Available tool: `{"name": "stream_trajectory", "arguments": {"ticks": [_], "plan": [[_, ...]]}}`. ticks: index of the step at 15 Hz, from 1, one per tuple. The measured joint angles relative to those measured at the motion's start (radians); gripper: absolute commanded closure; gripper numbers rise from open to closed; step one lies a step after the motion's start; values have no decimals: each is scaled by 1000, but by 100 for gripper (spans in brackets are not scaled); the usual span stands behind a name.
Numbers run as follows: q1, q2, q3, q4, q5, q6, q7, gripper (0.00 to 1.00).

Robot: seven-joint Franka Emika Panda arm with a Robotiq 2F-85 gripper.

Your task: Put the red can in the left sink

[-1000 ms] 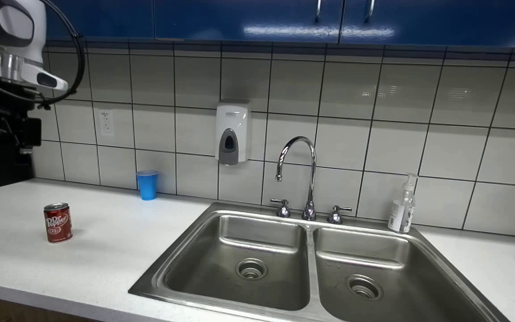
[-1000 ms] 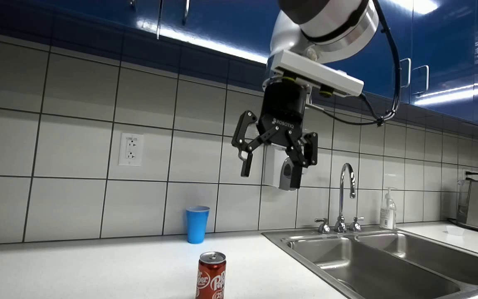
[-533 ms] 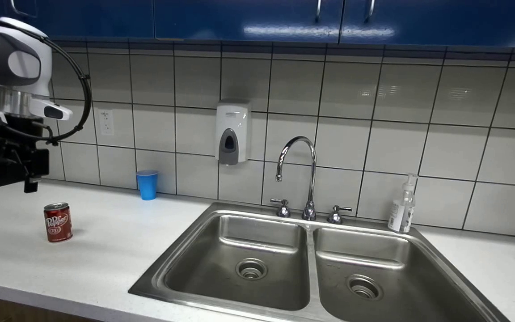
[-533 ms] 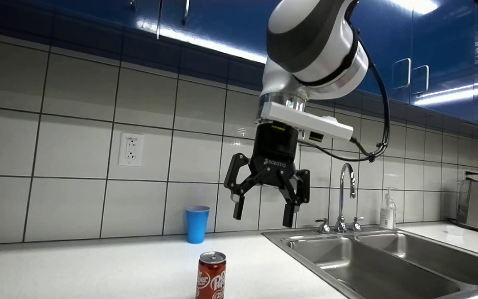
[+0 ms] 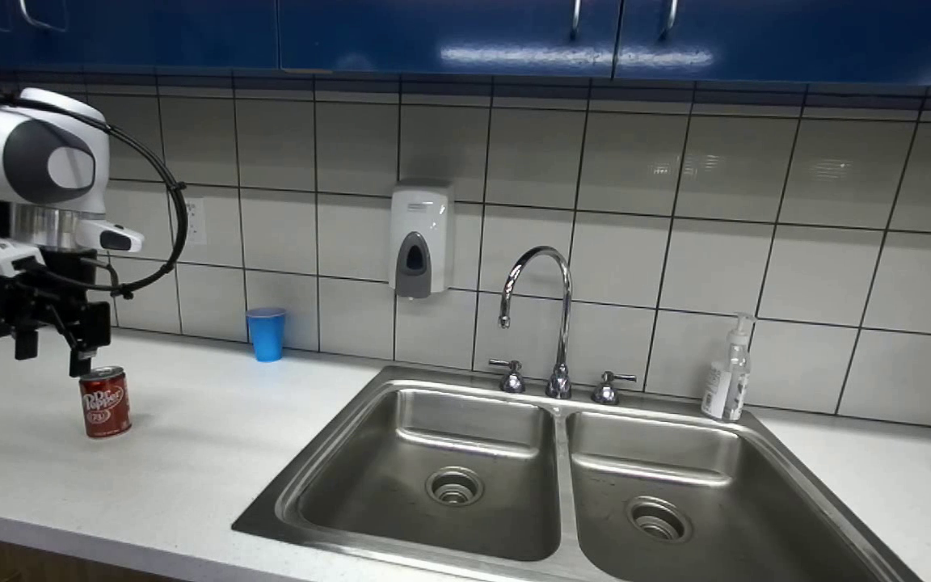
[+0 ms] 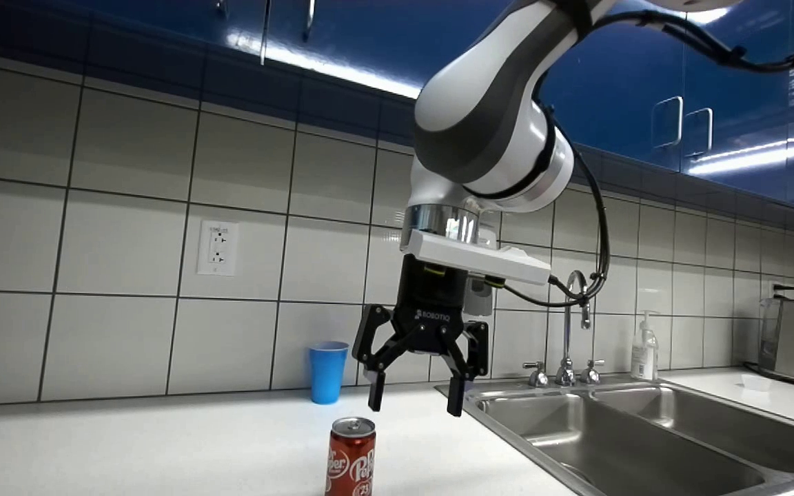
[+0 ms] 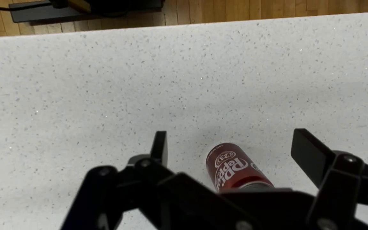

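Note:
The red can [image 5: 106,408] stands upright on the white counter, left of the sinks. It also shows in an exterior view [image 6: 351,458], its base cut off by the frame edge. My gripper [image 5: 53,364] is open and empty, fingers down, near the height of the can's top. In an exterior view the gripper [image 6: 415,408] appears up and right of the can. In the wrist view the can [image 7: 235,167] appears between the spread fingers [image 7: 230,135], its top partly hidden by the gripper body. The left sink [image 5: 473,416] has a round drain and holds nothing visible.
A blue cup [image 5: 266,335] stands by the tiled wall. The faucet [image 5: 562,323] rises behind the sinks, with the right basin [image 5: 651,444] beside the left. A pump bottle [image 5: 728,372] stands behind the right basin. A soap dispenser [image 5: 421,242] hangs on the wall.
My gripper has come down toward the counter and closer to the can, staying open. In an exterior view it has also shifted left. The can has not moved.

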Motion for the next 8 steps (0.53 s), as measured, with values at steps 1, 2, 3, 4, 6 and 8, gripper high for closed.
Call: {"name": "stream_trajectory", "arguments": {"ticks": [1,2,3,4,6,8], "plan": [[0,24,-2,19,-17,1,0,0],[0,46,-5,38,-32,1,0,0],[0,67,-8,57,-47,1,0,0],[0,86,-11,76,-57,1,0,0],[0,122,-16,114,-79,1,0,0],[0,156,-21,149,-93,1,0,0]]}}
